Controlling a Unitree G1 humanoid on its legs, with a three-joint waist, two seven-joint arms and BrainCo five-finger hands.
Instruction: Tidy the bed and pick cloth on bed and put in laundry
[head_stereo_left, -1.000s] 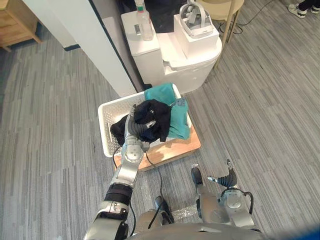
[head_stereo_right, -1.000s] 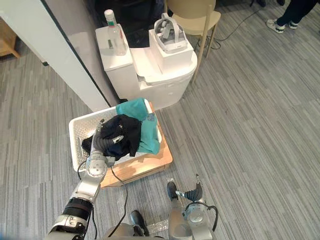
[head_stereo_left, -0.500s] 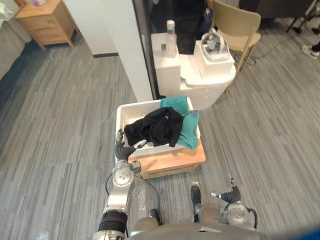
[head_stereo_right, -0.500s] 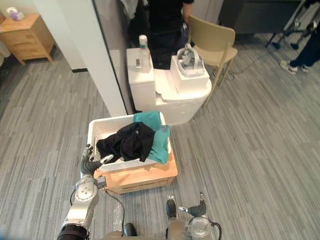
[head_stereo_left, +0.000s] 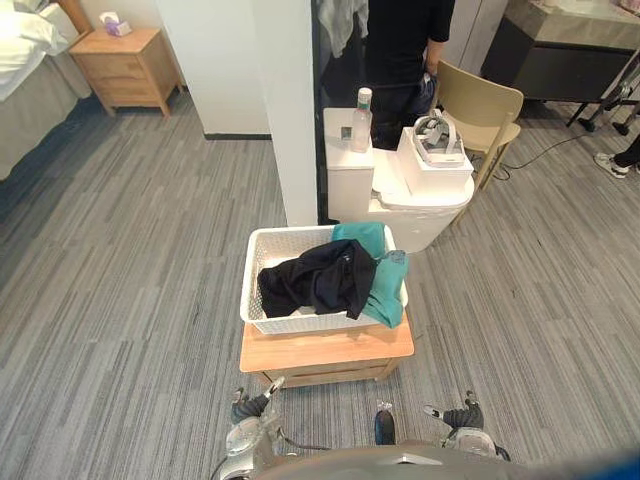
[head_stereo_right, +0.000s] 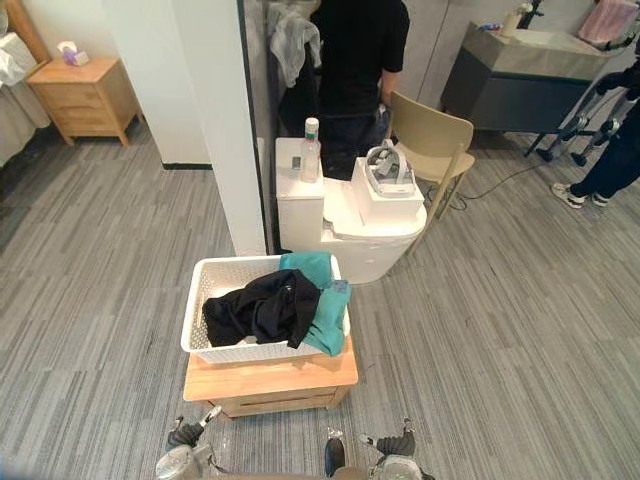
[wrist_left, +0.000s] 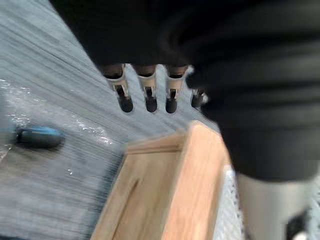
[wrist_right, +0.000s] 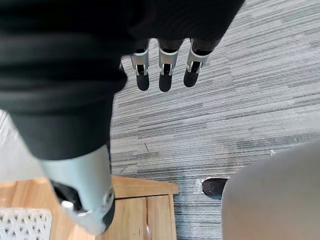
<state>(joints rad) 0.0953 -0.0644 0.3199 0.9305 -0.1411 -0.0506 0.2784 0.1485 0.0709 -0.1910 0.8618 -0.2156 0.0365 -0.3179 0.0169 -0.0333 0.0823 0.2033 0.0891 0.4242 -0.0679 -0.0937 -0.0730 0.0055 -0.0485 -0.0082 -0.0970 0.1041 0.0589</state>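
The black cloth (head_stereo_left: 318, 280) lies heaped in the basket (head_stereo_left: 248, 292), across its middle, with a teal cloth (head_stereo_left: 372, 248) under it. The teal cloth spills over the basket's right rim and near-right corner. The basket sits on a low wooden counter (head_stereo_left: 325, 352). Neither of my hands touches the cloth or the basket.

I judge the black cloth to be soft, light and limp. It has no stiffness to push against and sags wherever it is lifted, so a loose edge would trail. If I had to shift it, I would take the thick bunched fold at the basket's centre and pinch a good handful, not a thin hem. I would watch that it does not drag the teal cloth out with it or catch on the basket's perforated wall. It is not fragile, so a firm squeeze does no harm.

My left hand (head_stereo_left: 250, 405) hangs low in front of the basket, beside the counter's near-left corner. Its fingers (wrist_left: 146, 95) are straight, slightly apart and pointing down at the floor, and they hold nothing. My right hand (head_stereo_left: 458, 412) hangs in front of the basket too, off the counter's near-right corner. Its fingers (wrist_right: 165, 76) are likewise straight, spread a little and empty. Both arms are lowered at my sides, well apart from the basket.

The bed (head_stereo_left: 22, 55) is far beyond the basket, off to its far left. From here the laundry part looks done.
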